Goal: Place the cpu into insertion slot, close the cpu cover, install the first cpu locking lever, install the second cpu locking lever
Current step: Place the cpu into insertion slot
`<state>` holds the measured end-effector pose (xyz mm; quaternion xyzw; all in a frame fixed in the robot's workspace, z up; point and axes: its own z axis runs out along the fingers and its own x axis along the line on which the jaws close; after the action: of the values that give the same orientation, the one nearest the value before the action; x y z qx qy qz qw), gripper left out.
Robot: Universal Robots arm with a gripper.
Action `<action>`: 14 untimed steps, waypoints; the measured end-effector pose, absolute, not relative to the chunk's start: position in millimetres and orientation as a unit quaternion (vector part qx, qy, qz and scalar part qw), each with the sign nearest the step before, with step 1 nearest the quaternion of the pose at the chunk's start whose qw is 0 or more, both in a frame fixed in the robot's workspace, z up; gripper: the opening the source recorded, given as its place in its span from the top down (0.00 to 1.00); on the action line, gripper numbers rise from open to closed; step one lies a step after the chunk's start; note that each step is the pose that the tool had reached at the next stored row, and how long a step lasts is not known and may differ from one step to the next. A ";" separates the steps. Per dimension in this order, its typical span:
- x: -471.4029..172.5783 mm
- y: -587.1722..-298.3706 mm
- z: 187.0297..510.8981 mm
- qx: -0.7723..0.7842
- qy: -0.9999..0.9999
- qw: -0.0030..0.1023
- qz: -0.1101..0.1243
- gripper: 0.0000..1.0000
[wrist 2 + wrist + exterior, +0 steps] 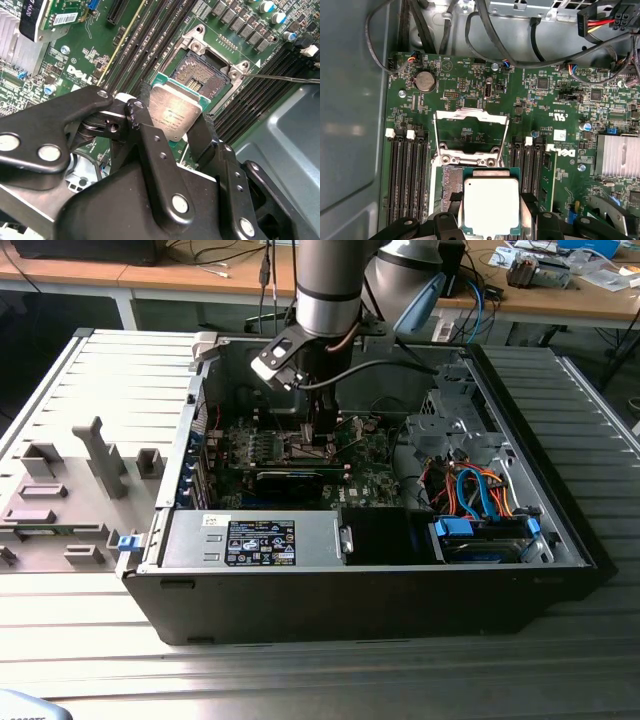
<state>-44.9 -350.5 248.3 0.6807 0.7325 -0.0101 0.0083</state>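
cpu (pixel 491 204) | we had it pinched by opposite edges in the jaws, hovering just short of the insertion slot (pixel 200 75), cpu cover (pixel 470 117) flipped open | light, stiff, slick top, probably fragile underneath, so edges-only grip, we figured

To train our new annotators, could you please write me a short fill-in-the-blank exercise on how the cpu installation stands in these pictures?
1. The gripper is ____ on the cpu, not open.
2. The insertion slot has no chip in it: it is ____.
3. The cpu cover is swung ____, not closed over the slot.
Missing words: shut; empty; open.
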 end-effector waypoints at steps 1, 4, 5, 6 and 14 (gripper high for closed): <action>-44.9 -350.5 248.0 0.681 0.732 0.008 -0.010 0.46; -44.9 -350.5 247.5 0.681 0.732 0.008 -0.010 0.46; -44.9 -350.5 247.2 0.681 0.732 0.008 -0.010 0.46; -44.9 -350.5 247.0 0.681 0.732 0.008 -0.010 0.46; -44.9 -350.5 245.4 0.681 0.732 0.008 -0.010 0.46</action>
<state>-44.9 -350.5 245.4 0.6807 0.7325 -0.0100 0.0083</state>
